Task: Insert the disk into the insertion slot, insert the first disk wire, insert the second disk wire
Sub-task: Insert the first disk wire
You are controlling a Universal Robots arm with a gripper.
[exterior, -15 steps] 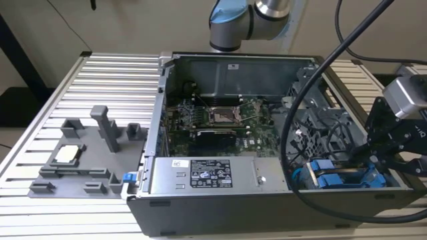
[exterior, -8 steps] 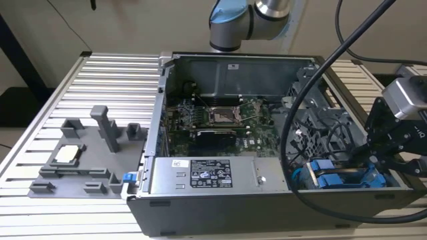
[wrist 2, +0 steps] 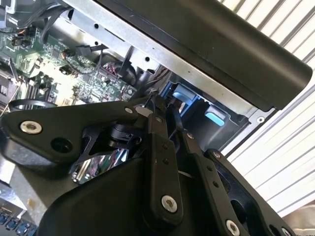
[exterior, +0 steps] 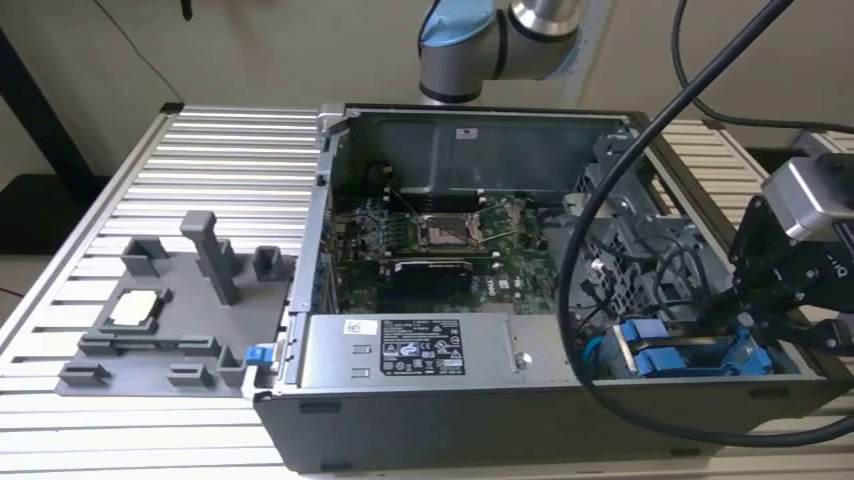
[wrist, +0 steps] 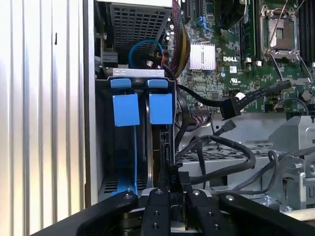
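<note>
My hand (wrist: 173, 189) pinches narrow on a black wire plug (wrist: 173, 176), aimed to meet the disk (wrist: 161, 108), which sits in the insertion slot (wrist: 101, 147) (beside the other blue carrier (wrist: 125, 109)).

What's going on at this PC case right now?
A Universal Robots arm is working inside the open black computer case. The disk in its bright blue plastic carrier already sits in the grey sheet-metal insertion slot, beside a second blue-tabbed carrier. The gripper is at that disk's end, jaws apparently shut on a small black wire plug. I cannot tell whether the plug is seated.
</note>
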